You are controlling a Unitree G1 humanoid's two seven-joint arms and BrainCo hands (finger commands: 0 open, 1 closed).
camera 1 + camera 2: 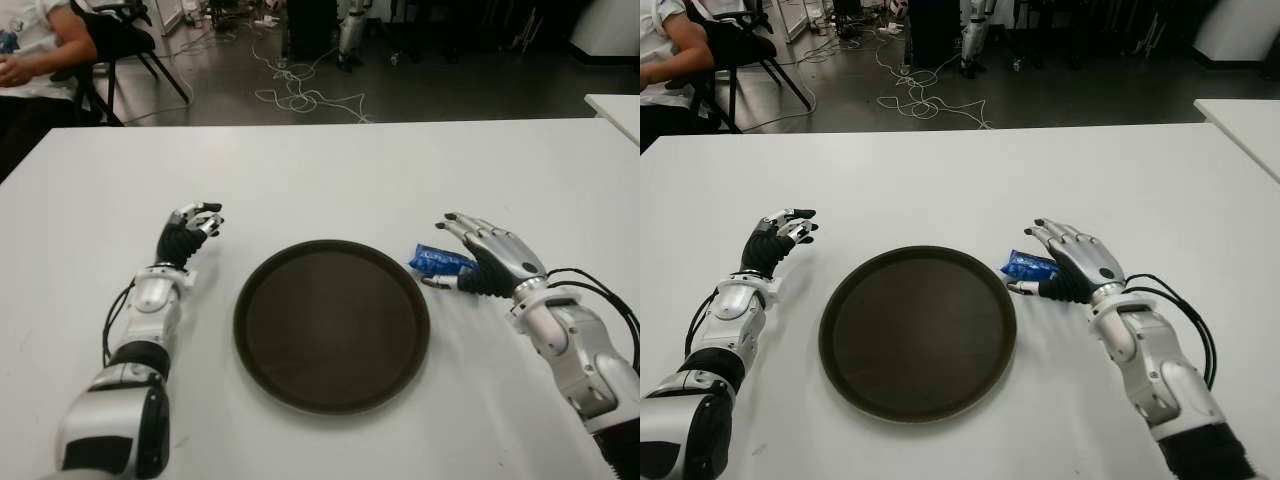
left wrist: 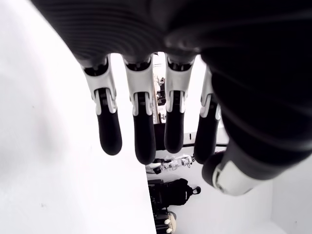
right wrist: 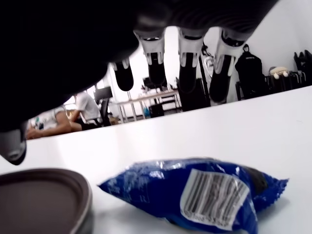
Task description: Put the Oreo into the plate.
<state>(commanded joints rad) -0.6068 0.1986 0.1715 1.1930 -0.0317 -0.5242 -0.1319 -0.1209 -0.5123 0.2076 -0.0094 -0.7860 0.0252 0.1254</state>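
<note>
A blue Oreo packet (image 1: 438, 262) lies on the white table just off the right rim of the round dark brown plate (image 1: 331, 322). My right hand (image 1: 478, 258) hovers over the packet with its fingers spread and its thumb low by the plate side, not closed on it. The right wrist view shows the Oreo packet (image 3: 204, 192) lying flat beneath the spread fingers (image 3: 186, 68), with the plate's rim (image 3: 73, 192) beside it. To the left of the plate is my left hand (image 1: 190, 232), fingers relaxed and holding nothing. The plate has nothing on it.
The white table (image 1: 330, 170) stretches far beyond the plate. A seated person (image 1: 35, 50) is at the far left beyond the table, by a black chair (image 1: 130, 35). Cables (image 1: 300, 95) lie on the floor behind. Another white table's corner (image 1: 615, 108) shows at the right.
</note>
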